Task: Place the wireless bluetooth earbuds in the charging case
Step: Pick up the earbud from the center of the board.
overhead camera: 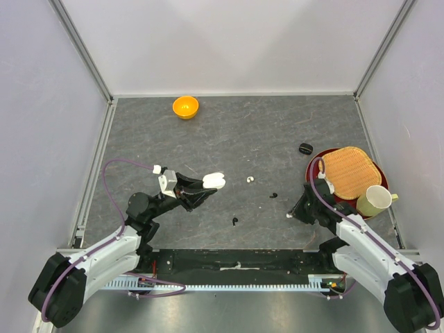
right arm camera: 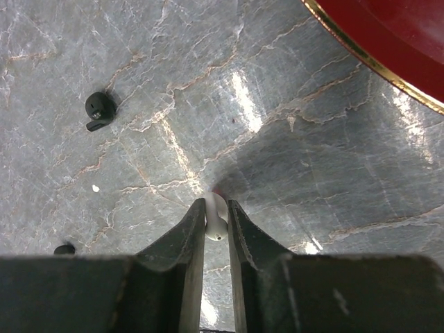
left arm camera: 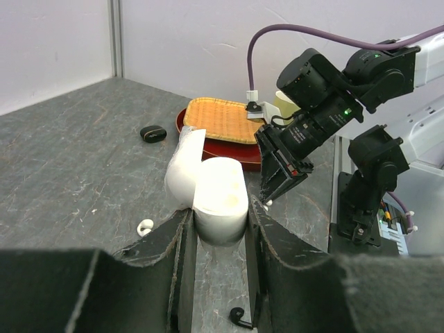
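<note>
A small white glossy plastic earbud (right arm camera: 216, 222) is pinched between the closed fingertips of the right gripper (right arm camera: 216, 207). It is at or just above the grey, veined, stone-patterned table (overhead camera: 277, 125), and whether it is lifted clear cannot be told.

A white rounded glossy charging case (left arm camera: 220, 194) is clamped between the matte black fingers of the left gripper (overhead camera: 201, 187). It is held upright with its lid hinged open and leaning back, so the mouth is turned upward.

The coming move is judged to turn on one relation: the open case lies to the left of the held earbud and well apart from it. Seen from above, its long axis runs roughly along the line between the two grippers. A leftward carry by the right arm, then a descent over the mouth, is therefore called for.

A second white bud (overhead camera: 250, 180) lies on the table between the grippers. A black comma-shaped bud (right arm camera: 99, 107) with a short stem lies near the right gripper.

A glossy black pebble-shaped case (overhead camera: 305, 148) sits closed, close to a red lacquered tray (right arm camera: 388, 35), nearer the right arm.
</note>
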Motion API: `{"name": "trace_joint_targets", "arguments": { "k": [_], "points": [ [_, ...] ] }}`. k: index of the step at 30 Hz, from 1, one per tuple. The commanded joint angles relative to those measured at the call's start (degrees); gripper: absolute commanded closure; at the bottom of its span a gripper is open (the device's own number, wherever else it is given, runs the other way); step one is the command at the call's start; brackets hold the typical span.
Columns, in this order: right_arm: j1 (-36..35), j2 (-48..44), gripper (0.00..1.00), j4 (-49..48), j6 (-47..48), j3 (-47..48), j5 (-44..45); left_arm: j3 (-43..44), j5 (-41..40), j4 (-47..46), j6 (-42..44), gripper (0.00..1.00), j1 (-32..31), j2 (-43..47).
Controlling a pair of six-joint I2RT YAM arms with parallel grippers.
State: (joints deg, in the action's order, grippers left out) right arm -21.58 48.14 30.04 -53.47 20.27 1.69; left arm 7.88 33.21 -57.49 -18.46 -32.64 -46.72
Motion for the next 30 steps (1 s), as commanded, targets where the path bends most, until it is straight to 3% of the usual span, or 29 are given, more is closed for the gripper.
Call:
{"name": "trace_joint_targets", "arguments": {
  "k": [1,16,30],
  "points": [
    [-0.48,-1.12,0.75,4.67,0.83,-1.37,-0.38,0.65,-0.43,-1.83,-1.23,0.98,-0.14,0.58],
    [-1.53,-3.05,0.64,6.26,0.47,-1.38,-1.52,0.47,-0.52,-1.83,-1.76,0.98,-0.14,0.49],
    [-1.62,-2.88,0.73,6.17,1.27,-0.50,-0.64,0.56,-0.52,-1.83,-2.02,0.98,-0.14,-0.21]
  ]
}}
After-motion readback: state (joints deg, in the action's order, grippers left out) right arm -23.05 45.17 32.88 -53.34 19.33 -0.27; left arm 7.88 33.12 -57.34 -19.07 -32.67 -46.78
